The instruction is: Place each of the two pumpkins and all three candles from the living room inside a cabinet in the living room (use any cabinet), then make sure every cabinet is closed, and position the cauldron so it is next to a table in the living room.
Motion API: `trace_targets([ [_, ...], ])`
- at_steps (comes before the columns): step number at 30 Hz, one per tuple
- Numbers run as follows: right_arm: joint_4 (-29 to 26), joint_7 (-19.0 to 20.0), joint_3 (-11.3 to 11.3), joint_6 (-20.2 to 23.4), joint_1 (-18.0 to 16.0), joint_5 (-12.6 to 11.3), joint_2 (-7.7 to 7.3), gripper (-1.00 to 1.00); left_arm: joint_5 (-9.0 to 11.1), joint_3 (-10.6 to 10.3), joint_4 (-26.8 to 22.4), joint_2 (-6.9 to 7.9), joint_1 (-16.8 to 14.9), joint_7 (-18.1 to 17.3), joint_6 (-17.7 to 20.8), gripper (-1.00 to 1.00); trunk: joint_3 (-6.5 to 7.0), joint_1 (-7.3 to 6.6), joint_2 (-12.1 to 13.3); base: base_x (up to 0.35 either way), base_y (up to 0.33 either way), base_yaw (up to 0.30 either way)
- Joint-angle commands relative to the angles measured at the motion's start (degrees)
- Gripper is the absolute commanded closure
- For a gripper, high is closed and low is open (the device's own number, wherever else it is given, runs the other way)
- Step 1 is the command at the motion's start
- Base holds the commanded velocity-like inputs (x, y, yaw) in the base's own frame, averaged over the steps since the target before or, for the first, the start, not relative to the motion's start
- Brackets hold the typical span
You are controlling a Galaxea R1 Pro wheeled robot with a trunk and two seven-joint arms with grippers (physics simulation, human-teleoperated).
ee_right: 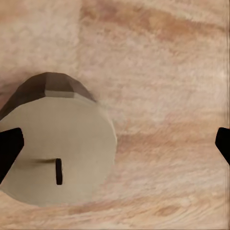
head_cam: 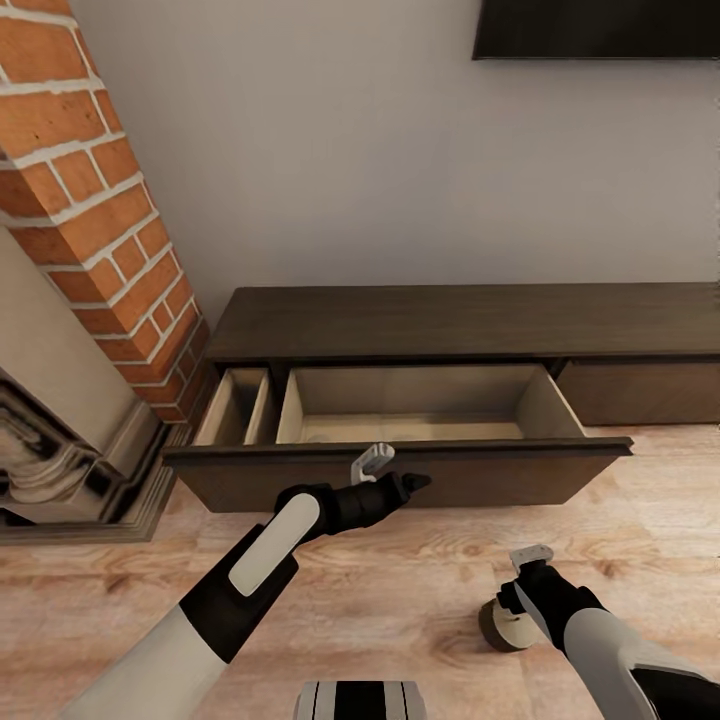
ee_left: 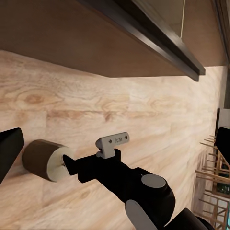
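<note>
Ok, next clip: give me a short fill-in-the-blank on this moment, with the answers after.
1. The cabinet has its wide drawer pulled ____.
2. The candle rests on the wooden ____.
3. The arm reaching toward the drawer front is the robot's ____ arm.
4. The right gripper is beside the candle with its fingers ____.

Answers: open; floor; left; open

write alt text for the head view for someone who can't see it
A long dark-brown cabinet against a grey wall has its drawer pulled out, nothing visible inside, with the left gripper at the drawer front. On the wood floor, the right gripper hovers over a stubby candle; a brick fireplace stands left.
</note>
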Motion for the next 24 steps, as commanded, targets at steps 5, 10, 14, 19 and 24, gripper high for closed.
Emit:
trace_targets([
  [5, 0.0, 0.4, 0.0, -0.1, 0.0, -0.1, 0.03, -1.00, 0.1, 0.0, 0.0, 0.08, 0.1, 0.0, -0.1, -1.00, 0.00, 0.00, 0.0, 0.004, -0.084, 0.000],
  [10, 0.0, 0.6, -0.2, -0.1, 0.0, -0.1, 0.00, -1.00, 0.2, 0.0, 0.0, 0.09, 0.1, 0.0, 0.0, -1.00, 0.00, 0.00, 0.0, 0.000, -0.009, 0.000],
  [14, 0.6, 1.5, -1.7, -1.2, 0.0, -0.1, 0.04, -1.00, 0.5, -0.1, -0.1, 0.06, 0.1, 0.1, 0.0, -1.00, 0.00, 0.00, 0.0, 0.000, -0.001, 0.000],
  [19, 1.8, 3.5, -2.2, -2.8, 0.0, -0.1, -0.04, -1.00, 0.7, -0.1, -0.1, -0.02, 0.1, 0.1, 0.0, -1.00, 0.00, 0.00, 0.0, 0.000, 0.000, 0.000],
  [24, 1.9, 3.9, -2.4, -3.1, 0.0, 0.0, -0.13, -1.00, 0.6, -0.1, -0.1, -0.40, 0.1, 0.1, 0.0, -1.00, -0.89, 0.10, -0.1, 0.000, 0.000, 0.000],
])
